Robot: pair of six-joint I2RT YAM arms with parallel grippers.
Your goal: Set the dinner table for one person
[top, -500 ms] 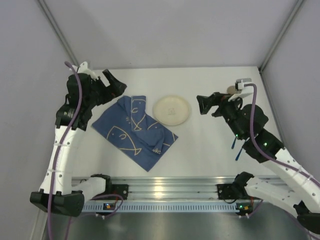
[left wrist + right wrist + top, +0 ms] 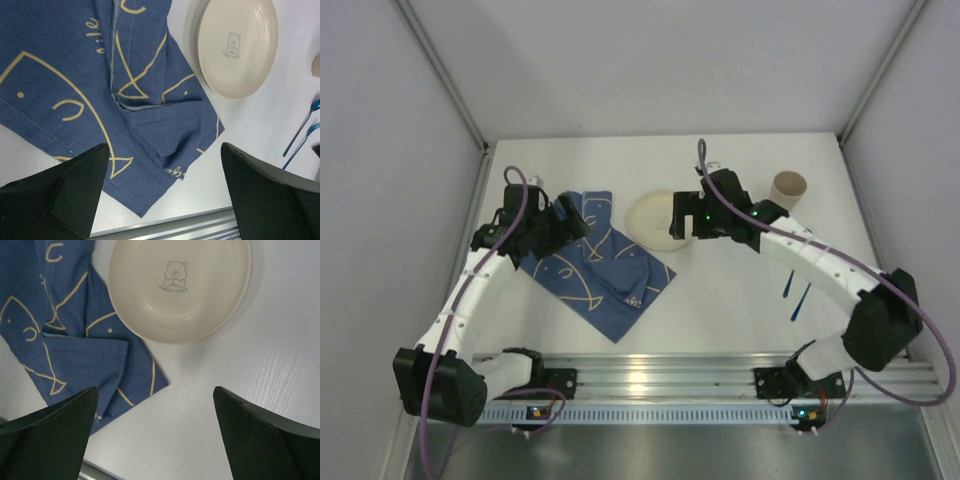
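Top external view. The dinner table (image 2: 720, 310) filled the floor of the enclosure, with its ribbed aluminium rail (image 2: 660, 375) along the near edge. A dark blue cloth with cream fish drawings (image 2: 595, 265) lay rumpled left of centre. A cream plate (image 2: 655, 222) sat just right of the cloth's far end. A tan cup (image 2: 788, 185) stood upright at far right, and two thin blue utensils (image 2: 801, 300) lay on bare table on the right, nearer than the cup. The left gripper (image 2: 565, 222) hung over the far left part of the cloth. The right gripper (image 2: 682, 215) hung over the right side of the plate. The spread of the fingers could not be told from this view.

Left wrist view. The left gripper (image 2: 162, 192) was spread wide, with nothing between its fingers (image 2: 55, 195). The fish cloth (image 2: 100, 90) lay directly below, folded over itself. White tabletop (image 2: 250, 135) showed to the right of the cloth and the rail (image 2: 165, 230) at the bottom edge. The plate (image 2: 237, 47), printed with a small bear, lay beyond the cloth, and the blue utensils (image 2: 300, 131) at the right edge.

Right wrist view. The right gripper (image 2: 155, 435) was also spread wide and held nothing. Bare tabletop (image 2: 225, 390) lay between and below its fingers (image 2: 270, 440). The bear plate (image 2: 180, 290) sat ahead of them, with the cloth (image 2: 75, 345) touching its left rim.
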